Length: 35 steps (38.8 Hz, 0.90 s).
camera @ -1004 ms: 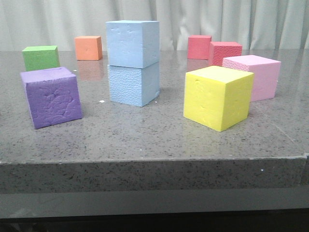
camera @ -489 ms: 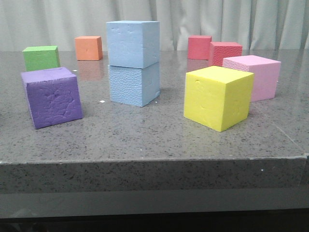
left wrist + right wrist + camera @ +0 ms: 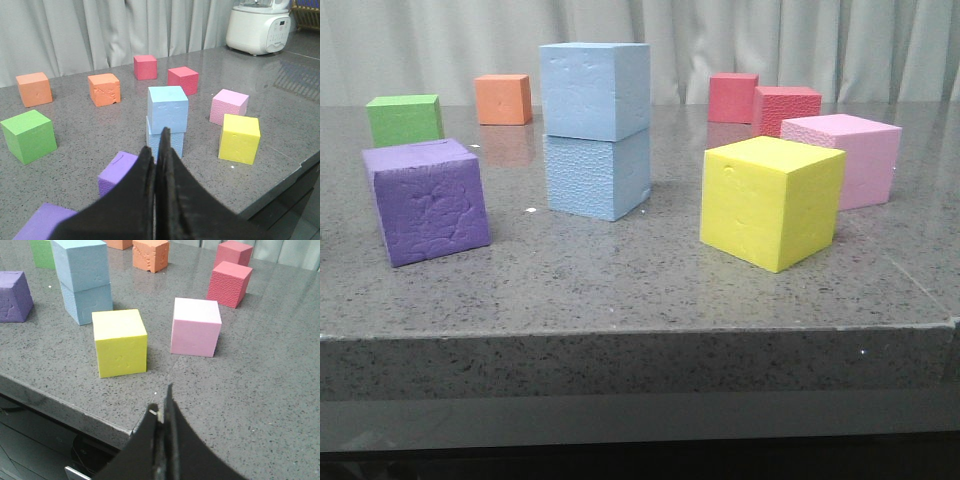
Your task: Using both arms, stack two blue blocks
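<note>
No change is seen: blue blocks (image 3: 596, 130) stacked, well apart from both closed, empty grippers (image 3: 159, 150) (image 3: 163, 410).

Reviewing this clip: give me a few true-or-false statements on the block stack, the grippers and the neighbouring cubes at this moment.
1. One blue block sits on top of the other blue block. True.
2. The left gripper is clamped on the upper blue block. False: its fingers are shut on nothing, back from the stack.
3. The yellow cube rests on the pink cube. False: both stand on the table.
4. The right gripper holds nothing. True.
</note>
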Tool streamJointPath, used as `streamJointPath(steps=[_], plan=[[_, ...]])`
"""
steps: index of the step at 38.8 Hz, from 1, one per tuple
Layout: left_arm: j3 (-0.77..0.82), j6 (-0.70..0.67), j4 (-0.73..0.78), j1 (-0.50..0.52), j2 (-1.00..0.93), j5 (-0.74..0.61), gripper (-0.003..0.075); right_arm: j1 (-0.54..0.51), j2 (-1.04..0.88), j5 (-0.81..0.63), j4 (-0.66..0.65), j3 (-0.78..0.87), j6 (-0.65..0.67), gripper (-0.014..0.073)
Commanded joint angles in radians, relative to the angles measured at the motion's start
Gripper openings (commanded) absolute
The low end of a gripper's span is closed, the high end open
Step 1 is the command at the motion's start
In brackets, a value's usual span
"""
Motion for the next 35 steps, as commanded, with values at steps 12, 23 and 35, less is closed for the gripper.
streamJointPath(steps=[12,23,35], plan=[[0.018,0.001,0.007,-0.006,0.004,-0.120,-0.0020,-0.008,0.010,-0.072,0.002,-0.025,-0.001,-0.0067],[0.268,0.001,0.007,0.150,-0.145,-0.361,-0.0020,-0.008,0.010,-0.072,0.002,-0.025,-0.001,-0.0067],[0.479,0.001,-0.010,0.457,-0.301,-0.406,-0.0020,-0.008,0.010,-0.071,0.002,-0.025,-0.001,-0.0067]])
